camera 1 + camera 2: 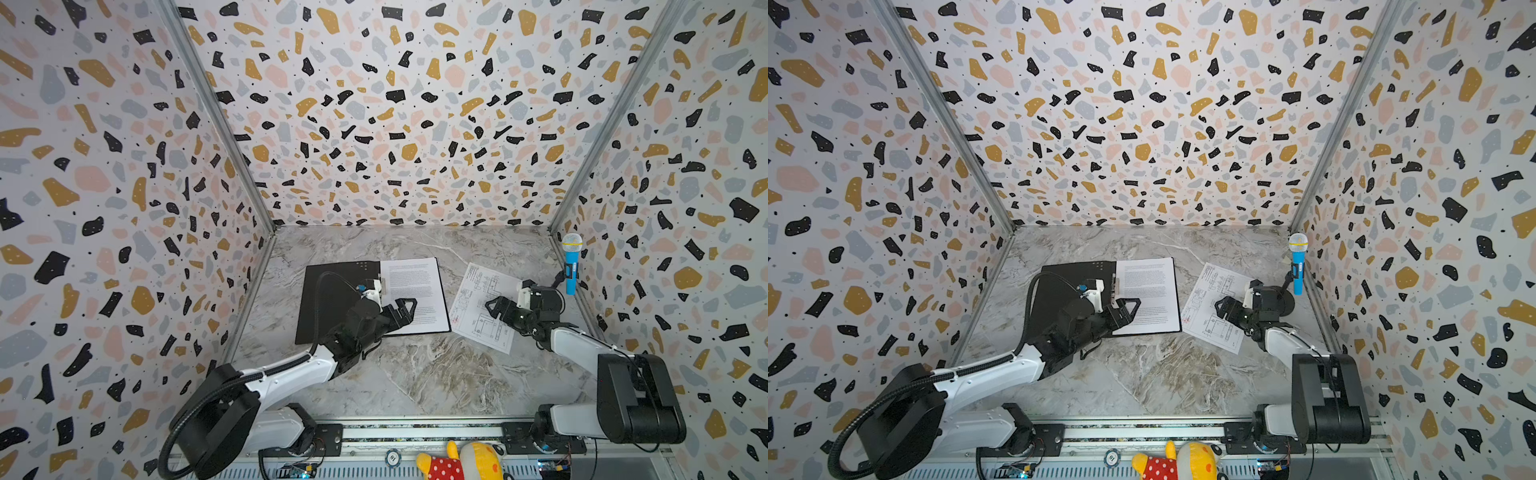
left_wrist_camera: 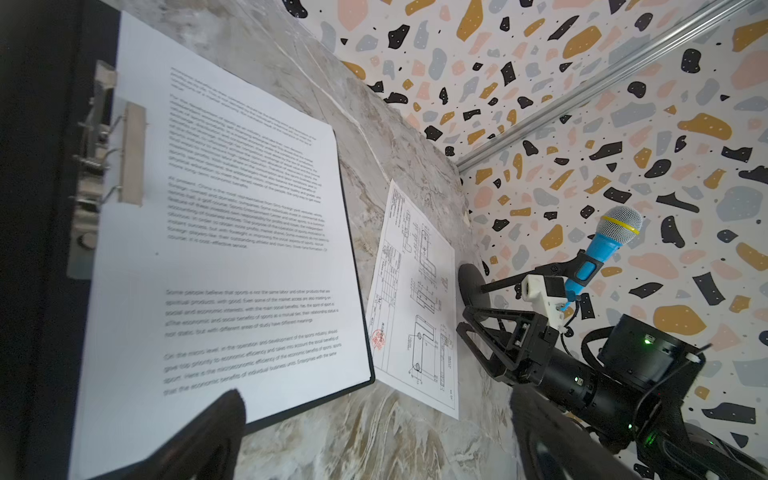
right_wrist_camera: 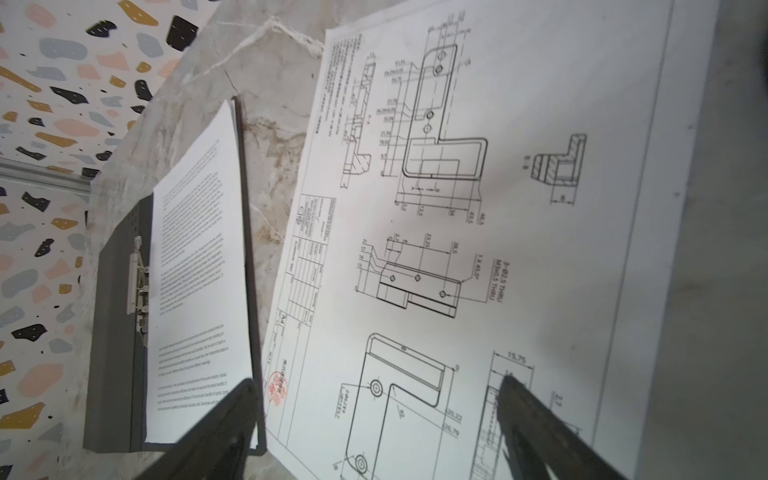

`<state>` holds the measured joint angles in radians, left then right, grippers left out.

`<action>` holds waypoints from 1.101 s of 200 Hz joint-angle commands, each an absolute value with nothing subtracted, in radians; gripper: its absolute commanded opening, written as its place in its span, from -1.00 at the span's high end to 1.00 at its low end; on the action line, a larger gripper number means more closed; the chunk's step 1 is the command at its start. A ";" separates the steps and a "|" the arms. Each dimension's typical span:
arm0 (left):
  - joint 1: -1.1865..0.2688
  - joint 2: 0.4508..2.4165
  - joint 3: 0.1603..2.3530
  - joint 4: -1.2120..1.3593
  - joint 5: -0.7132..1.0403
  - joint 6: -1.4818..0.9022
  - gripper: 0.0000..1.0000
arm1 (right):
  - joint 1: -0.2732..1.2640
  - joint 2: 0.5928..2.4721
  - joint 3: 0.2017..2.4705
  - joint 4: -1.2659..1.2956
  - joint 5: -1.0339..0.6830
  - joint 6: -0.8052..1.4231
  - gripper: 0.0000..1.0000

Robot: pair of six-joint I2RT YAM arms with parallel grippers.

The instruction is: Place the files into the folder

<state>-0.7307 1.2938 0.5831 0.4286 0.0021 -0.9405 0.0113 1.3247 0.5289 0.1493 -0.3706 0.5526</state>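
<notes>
Black on its inside, the folder (image 1: 322, 291) (image 1: 1054, 291) (image 2: 41, 249) (image 3: 116, 332) is lying open and flat at the centre of both top views, on the marble-patterned tabletop (image 1: 415, 374) (image 1: 1142, 374). Its right half is holding a white text page (image 1: 415, 278) (image 1: 1150, 278) (image 2: 232, 199) (image 3: 195, 257); whether more sheets are lying beneath it cannot be told. In the left wrist view one paragraph is opening with "Some people believe that sports". At the spine, the metal clip (image 2: 104, 166) (image 3: 139, 282) is resting with its flat bar over the page's edge.

Just beside the folder, toward the right of both top views, the drawing sheet (image 1: 473, 299) (image 1: 1202, 299) (image 2: 415, 291) (image 3: 457, 208) is lying tilted on the table, outside the folder. In the right wrist view it is showing line drawings with "A4" in the title block, "THRU" in a note and "15,75" on a dimension, plus a red round stamp (image 3: 276, 388) (image 2: 378, 338) whose characters are too blurred to read.

The left gripper (image 1: 409, 309) (image 1: 1129, 309) (image 2: 374, 399) is hanging over the lower part of the text page, its fingers spread wide and holding nothing. The right gripper (image 1: 492, 307) (image 1: 1221, 307) (image 2: 478, 332) (image 3: 378, 380) is poised over the drawing sheet, fingers also parted and empty; they are not touching the paper.

A blue toy microphone (image 1: 571, 266) (image 1: 1298, 266) (image 2: 602, 249) is standing at the right wall.
</notes>
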 commanded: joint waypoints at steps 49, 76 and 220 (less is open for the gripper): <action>-0.786 1.640 0.933 0.455 0.082 -0.748 -0.99 | -0.132 1.193 0.459 0.114 -0.388 0.509 -0.94; -0.803 1.791 1.077 0.426 0.118 -0.723 -0.99 | -0.167 1.169 0.417 0.140 -0.389 0.518 -0.96; -0.868 2.335 1.767 -0.020 0.003 -0.511 -1.00 | -0.262 1.198 0.369 0.181 -0.463 0.523 -0.95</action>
<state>-0.8654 2.3177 1.7206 0.0277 0.0319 -0.5434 -0.2508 1.1965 0.3748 0.1665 -0.4366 0.5228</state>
